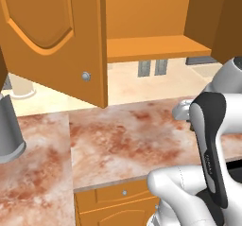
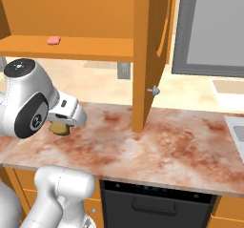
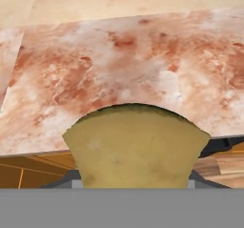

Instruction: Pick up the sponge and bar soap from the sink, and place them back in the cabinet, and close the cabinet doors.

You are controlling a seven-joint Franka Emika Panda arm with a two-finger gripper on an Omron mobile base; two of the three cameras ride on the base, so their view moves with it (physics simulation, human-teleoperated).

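Hand (image 2: 61, 123) is seen at left-centre of the right base view, clamped on the sponge (image 2: 59, 128), whose mustard pad shows just below the white wrist. In the hand view the sponge (image 3: 135, 148) is held close at the bottom centre, above the marbled red-and-white worktop (image 3: 119, 65), with the worktop front edge and orange drawer fronts seen past it at the lower left. Bar soap (image 2: 53, 40) is seen lying on the cabinet shelf (image 2: 86, 47), upper left of the right base view, well apart from the hand. Cabinet (image 1: 151, 17) is open: one of the cabinet doors (image 1: 52, 36) is swung out at the upper left of the left base view, its round silver knob (image 1: 86, 76) near its lower edge; the other door (image 2: 147, 50) is seen edge-on at centre of the right base view. Sink (image 2: 236, 127) is cut off at the right edge of that view. A black appliance front (image 2: 157, 205) sits under the worktop at the bottom centre.
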